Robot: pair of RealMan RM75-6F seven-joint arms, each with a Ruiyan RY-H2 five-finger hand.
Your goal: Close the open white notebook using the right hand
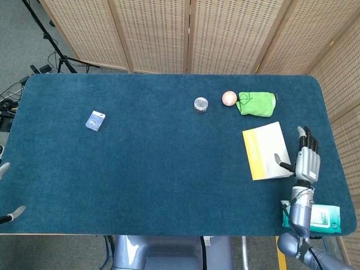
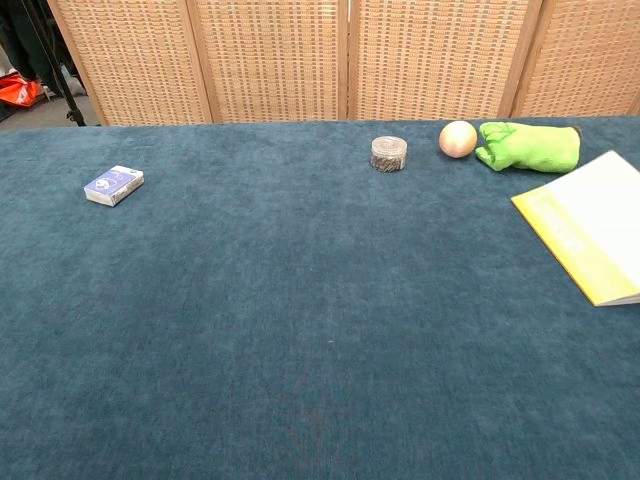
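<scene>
The white notebook (image 1: 266,151) lies shut and flat on the blue table (image 1: 157,169), its white cover with a yellow strip facing up. In the chest view the notebook (image 2: 592,237) sits at the right edge. My right hand (image 1: 306,160) hovers just right of it, fingers spread and holding nothing, the thumb near the notebook's right edge. The chest view does not show this hand. Of my left hand (image 1: 7,191) only two fingertips show at the far left table edge, wide apart with nothing between them.
A green cloth (image 1: 257,104), a peach ball (image 1: 228,97) and a small metal tin (image 1: 201,104) sit behind the notebook. A blue card box (image 1: 95,120) lies far left. A wipes pack (image 1: 318,216) lies at the front right corner. Wicker screens stand behind the table.
</scene>
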